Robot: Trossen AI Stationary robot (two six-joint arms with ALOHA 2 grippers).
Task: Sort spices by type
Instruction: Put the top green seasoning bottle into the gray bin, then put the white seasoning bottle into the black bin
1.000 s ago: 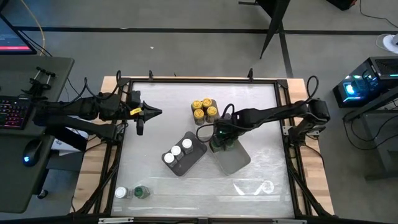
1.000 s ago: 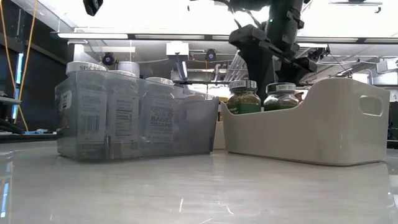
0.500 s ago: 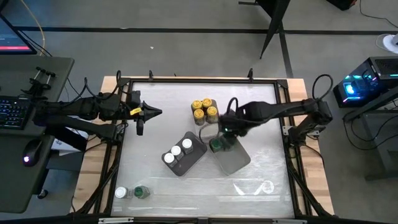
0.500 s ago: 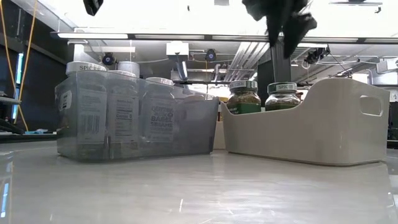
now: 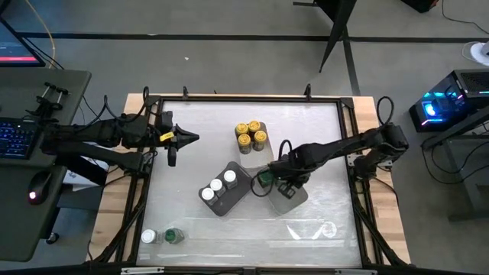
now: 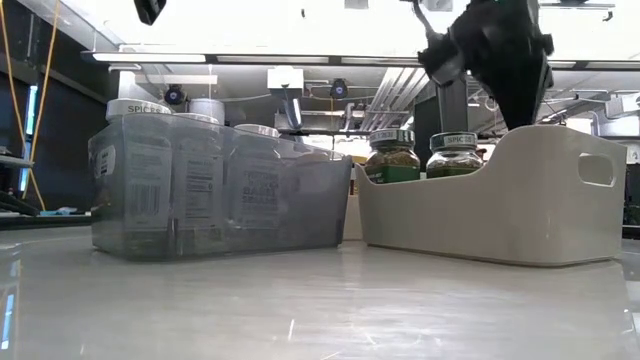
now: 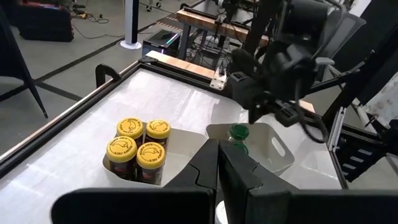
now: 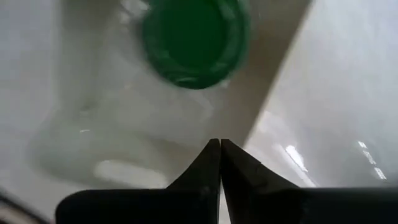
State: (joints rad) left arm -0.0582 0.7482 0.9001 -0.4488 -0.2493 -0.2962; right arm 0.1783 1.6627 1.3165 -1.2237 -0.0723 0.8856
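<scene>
Two green-lidded spice jars (image 6: 392,155) (image 6: 453,153) stand on their bases in the white tray (image 5: 293,197). My right gripper (image 8: 219,144) hangs shut above that tray, beside a green lid (image 8: 196,40), touching nothing. Three white-lidded jars (image 5: 216,186) stand in the grey tray (image 5: 238,183). Several yellow-lidded jars (image 5: 250,134) stand together farther back. One white-lidded jar (image 5: 148,237) and one green-lidded jar (image 5: 173,236) stand on the table at the near left. My left gripper (image 5: 195,138) waits shut over the table's left side.
The two trays stand close together at the table's middle, the grey one (image 6: 220,195) to the left of the white one (image 6: 500,205). A raised dark frame (image 5: 244,99) runs round the table. Bare tabletop (image 5: 321,137) lies at the right and along the near edge.
My right gripper has shut near a green-lidded jar in the white tray and moved toward the table's near edge over the tray. The jar stays upright in the tray beside the other green-lidded one.
</scene>
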